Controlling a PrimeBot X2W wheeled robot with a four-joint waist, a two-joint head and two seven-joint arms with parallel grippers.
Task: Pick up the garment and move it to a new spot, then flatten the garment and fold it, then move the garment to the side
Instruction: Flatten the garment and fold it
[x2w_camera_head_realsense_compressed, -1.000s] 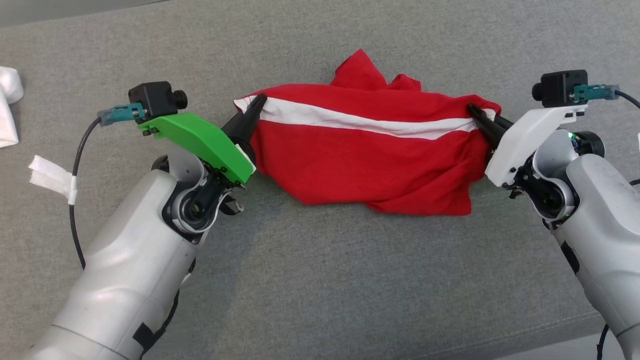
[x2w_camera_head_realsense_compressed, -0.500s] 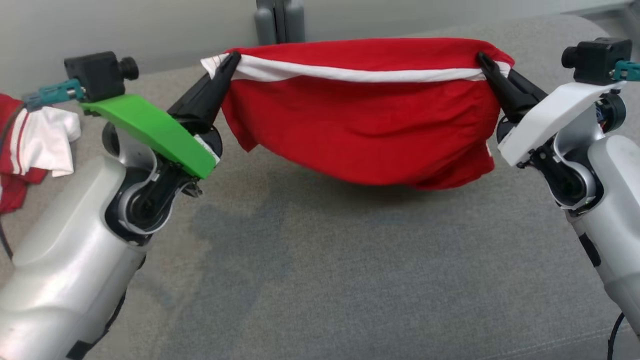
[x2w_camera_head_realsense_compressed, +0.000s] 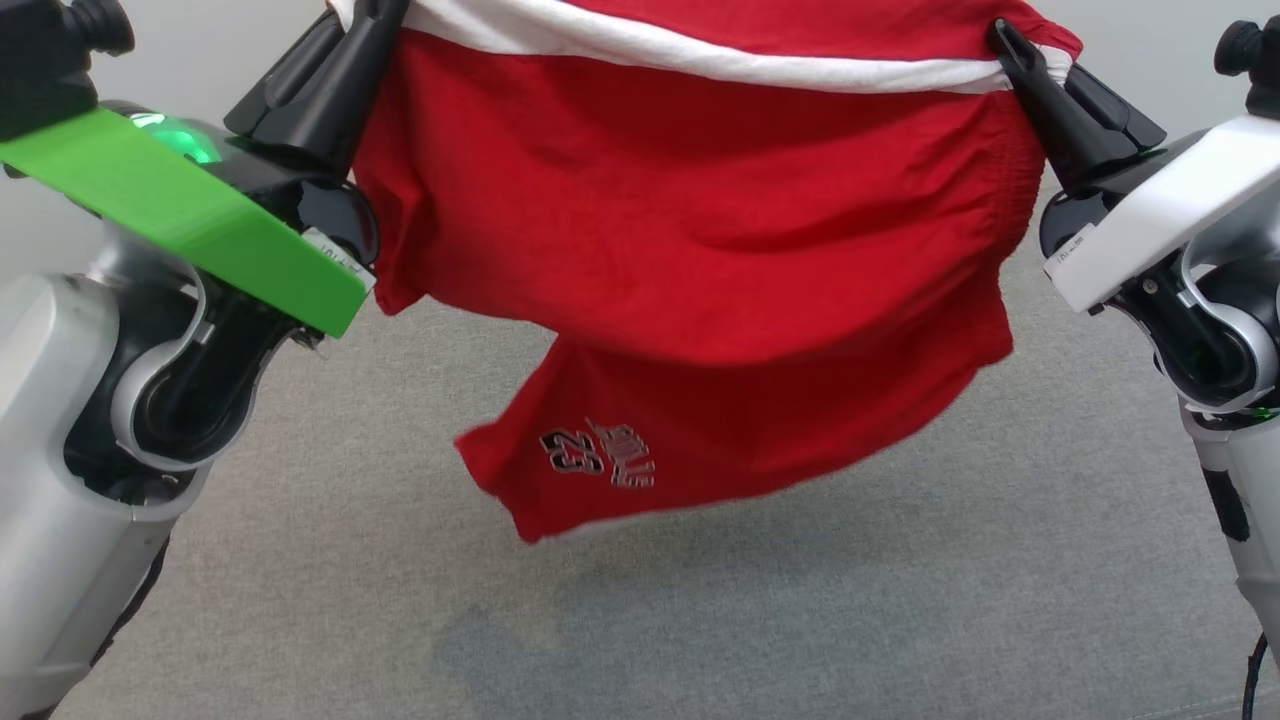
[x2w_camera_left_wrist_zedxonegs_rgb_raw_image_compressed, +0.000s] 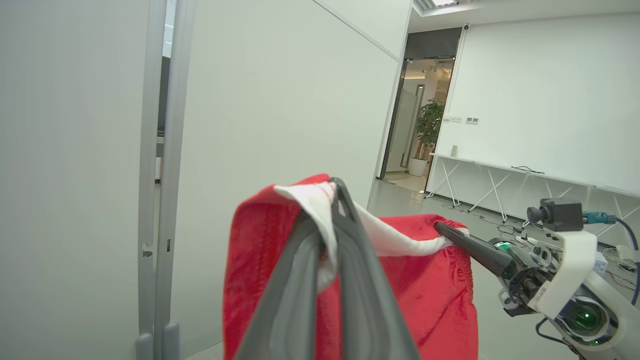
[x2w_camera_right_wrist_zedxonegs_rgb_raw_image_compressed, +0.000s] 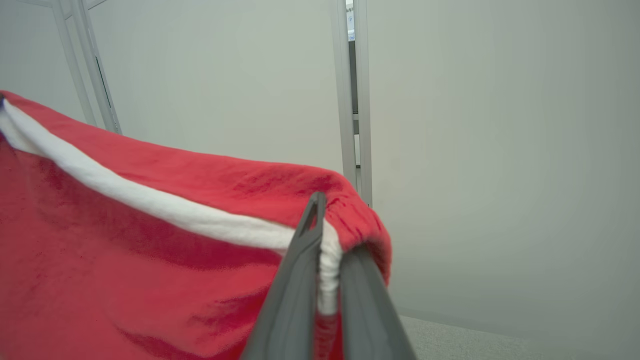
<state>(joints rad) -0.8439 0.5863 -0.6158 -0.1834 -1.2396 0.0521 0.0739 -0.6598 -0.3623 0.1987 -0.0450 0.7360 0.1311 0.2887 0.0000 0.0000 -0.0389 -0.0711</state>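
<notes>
The garment (x2w_camera_head_realsense_compressed: 690, 230) is a pair of red shorts with a white side stripe and a printed number on one leg. It hangs in the air above the grey cushion, stretched along its side stripe between both arms. My left gripper (x2w_camera_head_realsense_compressed: 375, 10) is shut on the stripe's left end, at one leg's hem, seen close in the left wrist view (x2w_camera_left_wrist_zedxonegs_rgb_raw_image_compressed: 332, 195). My right gripper (x2w_camera_head_realsense_compressed: 1005, 40) is shut on the right end, with white band pinched between the fingers in the right wrist view (x2w_camera_right_wrist_zedxonegs_rgb_raw_image_compressed: 322, 220). The other leg of the garment (x2w_camera_right_wrist_zedxonegs_rgb_raw_image_compressed: 125, 240) dangles free below.
A grey fabric surface (x2w_camera_head_realsense_compressed: 700, 620) lies beneath the hanging cloth. A pale wall with a metal frame post (x2w_camera_right_wrist_zedxonegs_rgb_raw_image_compressed: 352, 100) stands behind. The left wrist view shows the right arm (x2w_camera_left_wrist_zedxonegs_rgb_raw_image_compressed: 550, 280) and an open room beyond.
Both grippers have lifted the shorts off the cushion; they now hang unfurled with a leg dropping down. The head camera has tilted upward as well.
</notes>
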